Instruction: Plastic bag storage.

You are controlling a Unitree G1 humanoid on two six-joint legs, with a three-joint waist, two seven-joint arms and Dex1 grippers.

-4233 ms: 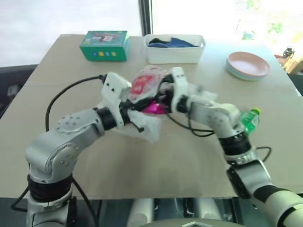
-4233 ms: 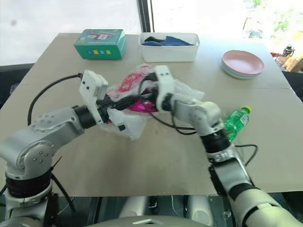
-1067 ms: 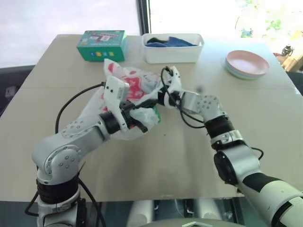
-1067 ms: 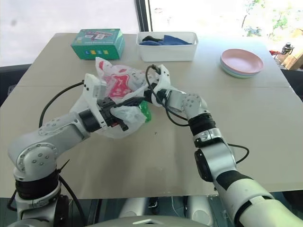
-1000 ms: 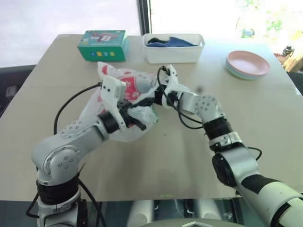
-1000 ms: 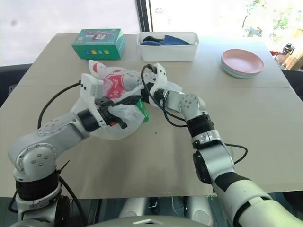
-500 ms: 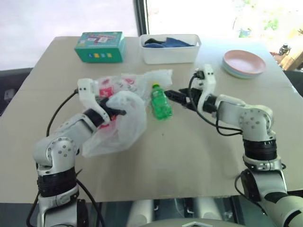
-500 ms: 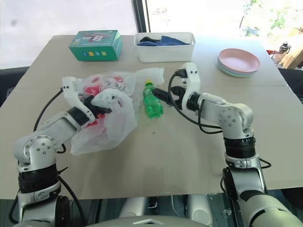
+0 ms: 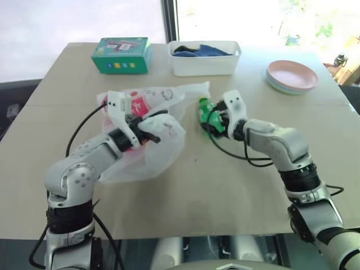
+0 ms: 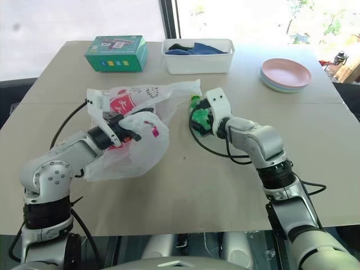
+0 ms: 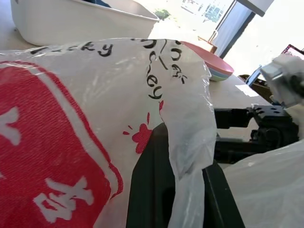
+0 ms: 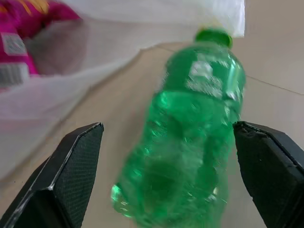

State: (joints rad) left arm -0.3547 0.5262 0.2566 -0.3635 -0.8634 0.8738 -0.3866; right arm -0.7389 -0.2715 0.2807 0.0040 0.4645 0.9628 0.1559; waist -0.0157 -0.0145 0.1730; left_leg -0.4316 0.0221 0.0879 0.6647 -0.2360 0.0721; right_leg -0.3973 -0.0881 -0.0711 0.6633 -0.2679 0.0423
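The plastic bag (image 9: 152, 143), white and crinkly with red print, lies slumped on the table left of centre. My left gripper (image 9: 151, 128) is shut on a fold of its upper rim, and the film drapes over its black fingers (image 11: 154, 190). A pink snack packet (image 12: 21, 28) shows through the bag's film. A green bottle (image 9: 209, 115) lies on its side on the table just right of the bag's mouth. My right gripper (image 12: 166, 126) stands open astride the bottle (image 12: 190, 137), one finger on each side with a gap to both.
At the back of the tan table (image 9: 225, 185) stand a green box (image 9: 122, 54), a white bin (image 9: 205, 63) holding blue cloth, and stacked pink plates (image 9: 292, 76) to the right. Black cables hang off both wrists.
The right gripper drew out of the bag's mouth to the right, rolled over and came down astride the bottle, which now lies outside the bag. The left gripper kept hold and shifted slightly left.
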